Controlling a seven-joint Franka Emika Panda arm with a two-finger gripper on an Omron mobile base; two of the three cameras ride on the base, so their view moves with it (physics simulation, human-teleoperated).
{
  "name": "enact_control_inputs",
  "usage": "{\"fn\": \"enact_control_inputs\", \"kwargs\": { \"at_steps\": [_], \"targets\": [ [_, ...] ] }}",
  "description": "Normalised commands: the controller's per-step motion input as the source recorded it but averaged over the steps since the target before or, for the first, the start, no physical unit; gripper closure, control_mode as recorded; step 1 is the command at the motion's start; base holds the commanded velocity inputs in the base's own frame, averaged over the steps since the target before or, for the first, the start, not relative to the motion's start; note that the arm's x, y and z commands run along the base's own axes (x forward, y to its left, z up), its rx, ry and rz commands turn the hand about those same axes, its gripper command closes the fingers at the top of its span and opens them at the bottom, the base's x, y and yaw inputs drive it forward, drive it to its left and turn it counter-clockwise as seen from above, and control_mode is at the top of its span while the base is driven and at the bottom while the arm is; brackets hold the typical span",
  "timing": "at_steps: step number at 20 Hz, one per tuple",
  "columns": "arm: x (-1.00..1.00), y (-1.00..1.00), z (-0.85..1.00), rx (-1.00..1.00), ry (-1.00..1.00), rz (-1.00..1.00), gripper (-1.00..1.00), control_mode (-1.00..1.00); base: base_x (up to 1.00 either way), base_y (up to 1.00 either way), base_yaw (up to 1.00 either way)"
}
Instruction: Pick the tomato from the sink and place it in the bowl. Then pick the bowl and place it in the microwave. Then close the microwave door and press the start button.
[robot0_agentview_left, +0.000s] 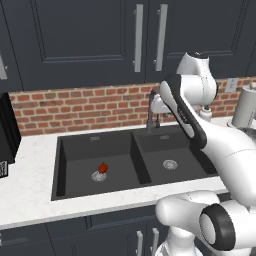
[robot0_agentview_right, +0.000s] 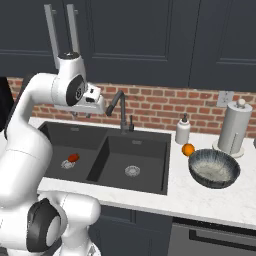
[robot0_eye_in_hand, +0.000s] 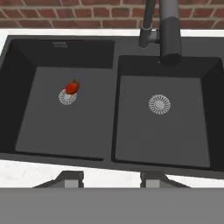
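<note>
Gripper: your tool hangs high above the sink, over its near rim. In the hand view the two finger tips stand apart with bare gap between them and nothing clasped; released.
Tomato: below your tool, ahead and off to the left in the hand view. You'll find it on the floor of the left basin, resting on the far edge of the round silver drain, touching it. Well apart from the fingers. The left base view shows the same red spot on that drain.
Sink: black double basin directly under your tool. The divider runs roughly in line with the gap between the tips. The right basin's drain lies ahead and to the right.
Faucet: dark gooseneck, past the sink's far edge from your tool, spout reaching over the right basin.
Bowl: striped, upright on the white counter, well to the right of your tool beyond the sink's right rim.
Near the bowl: a small orange fruit just beside its far-left rim; a soap bottle and a paper towel roll stand behind it against the brick wall.
</note>
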Motion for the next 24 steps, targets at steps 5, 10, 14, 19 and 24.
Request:
{"fn": "enact_control_inputs", "kwargs": {
  "at_steps": [5,10,14,19,24],
  "targets": [
    [-0.23,0.23,-0.25,-0.12,0.04,0.00,-1.00,-1.00,0.00,0.00,0.00],
    [-0.25,0.97,-0.87,-0.03,0.10,0.00,-1.00,-1.00,0.00,0.00,0.00],
    [-0.05,0.99,-0.87,0.01,0.03,0.00,-1.00,-1.00,0.00,0.00,0.00],
    [0.29,0.74,-0.80,0.00,0.03,-0.19,-1.00,-1.00,0.00,0.00,0.00],
    [0.56,0.18,-0.64,0.01,0.09,-0.23,-1.00,-1.00,0.00,0.00,0.00]
  ]
}}
